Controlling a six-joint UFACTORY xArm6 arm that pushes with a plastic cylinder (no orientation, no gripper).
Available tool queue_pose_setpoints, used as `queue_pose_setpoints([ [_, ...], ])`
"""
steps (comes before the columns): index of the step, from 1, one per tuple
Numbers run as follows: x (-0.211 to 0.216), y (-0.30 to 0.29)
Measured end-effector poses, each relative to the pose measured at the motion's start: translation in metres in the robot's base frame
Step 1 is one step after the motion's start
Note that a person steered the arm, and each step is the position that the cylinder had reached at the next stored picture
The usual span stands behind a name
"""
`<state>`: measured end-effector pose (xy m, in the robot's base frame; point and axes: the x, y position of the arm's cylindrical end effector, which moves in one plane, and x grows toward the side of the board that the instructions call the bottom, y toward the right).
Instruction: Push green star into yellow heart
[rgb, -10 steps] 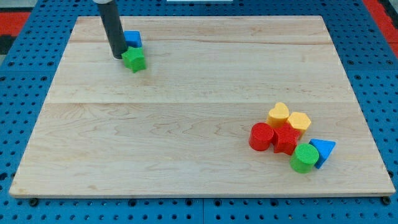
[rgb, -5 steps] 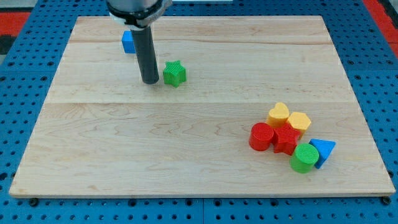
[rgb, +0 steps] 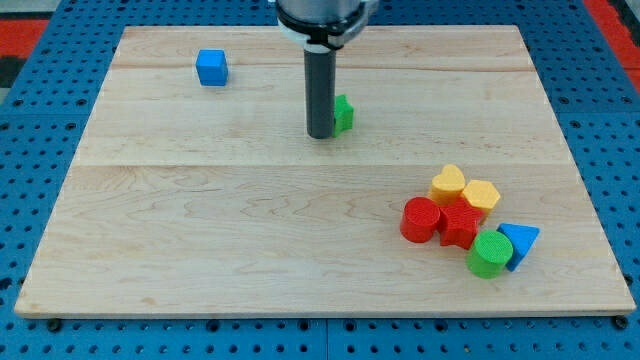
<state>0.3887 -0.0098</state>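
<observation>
- Up-left of the yellow heart (rgb: 448, 183), well apart from it, sits the green star (rgb: 342, 113), half hidden behind the rod.
- My tip (rgb: 320, 134) touches the star's left side, or stands just beside it; contact cannot be confirmed.
- No claw on this rig: the arm ends in a plain rod, so nothing opens, closes or holds anything.
- Change over the last second: star and tip have travelled from beside the blue cube (rgb: 211, 67) rightward and slightly down, toward the heart. The cube is now left behind, far up-left of the heart.
- Judgement: push is under way and heading roughly right, perhaps halfway along; the remaining line to the heart runs down-right, so the tip likely needs to work from the star's upper-left.
- Around the heart: yellow hexagon (rgb: 481, 194) touching its right; red cylinder (rgb: 421, 219) and red star (rgb: 461, 224) just below; green cylinder (rgb: 489, 252) and blue triangle (rgb: 518, 242) further down-right.
- Risk: the heart's upper-left face is free on the worktop (rgb: 250, 230), but a hard arrival may scatter the cluster.
</observation>
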Motion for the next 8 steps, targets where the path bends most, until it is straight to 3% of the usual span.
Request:
queue_pose_setpoints([
  [2, -0.037, -0.026],
  [3, -0.052, 0.016],
  [5, 0.008, 0.075],
  [6, 0.010, 0.092],
  [7, -0.020, 0.069],
  [8, -0.017, 0.117],
])
